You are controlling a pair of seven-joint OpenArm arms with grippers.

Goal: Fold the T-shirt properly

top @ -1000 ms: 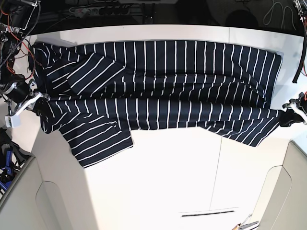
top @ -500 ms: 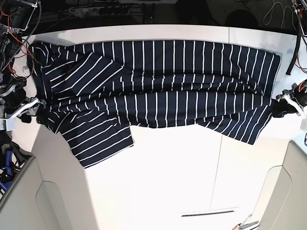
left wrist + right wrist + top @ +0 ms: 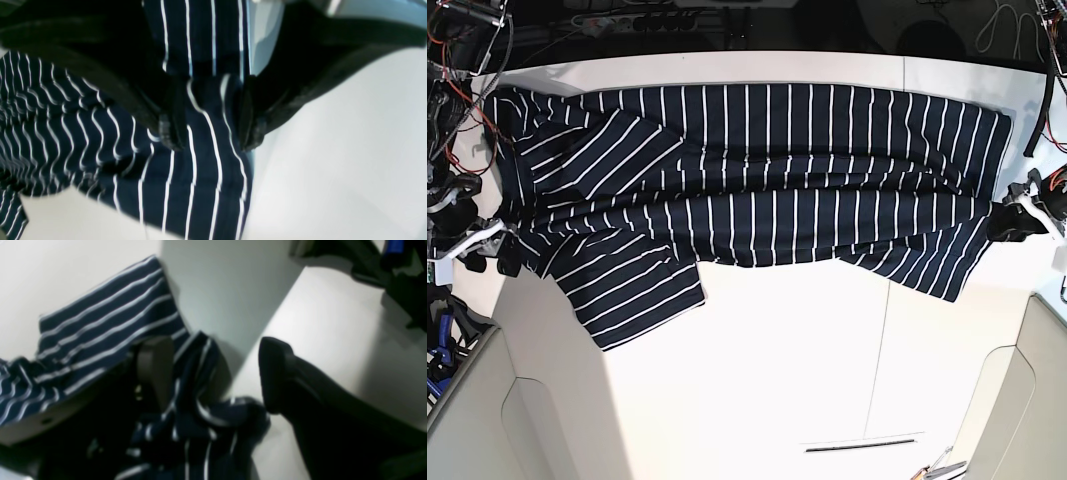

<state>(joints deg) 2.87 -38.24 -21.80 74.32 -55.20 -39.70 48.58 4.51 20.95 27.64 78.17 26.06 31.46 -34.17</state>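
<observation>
The T-shirt (image 3: 767, 170), dark navy with thin white stripes, lies spread sideways across the far half of the white table (image 3: 777, 380), one sleeve (image 3: 637, 290) sticking out toward the near left. My left gripper (image 3: 1012, 218) is at the shirt's right corner. In the left wrist view its fingers (image 3: 170, 133) stand apart, open, with a strip of striped cloth (image 3: 200, 186) running loose between them. My right gripper (image 3: 489, 245) is at the shirt's left edge. The right wrist view shows it (image 3: 213, 350) wide open over bunched cloth (image 3: 200, 420).
Cables and electronics (image 3: 457, 60) crowd the back left corner, and more cables (image 3: 1037, 90) hang at the back right. Grey panels (image 3: 467, 420) flank the table's near corners. A narrow slot (image 3: 862, 445) sits near the front edge.
Both grippers, earlier shut on the shirt's near corners, now stand open. The shirt's near edge has shifted toward the far side. The right gripper is still over the cloth's edge.
</observation>
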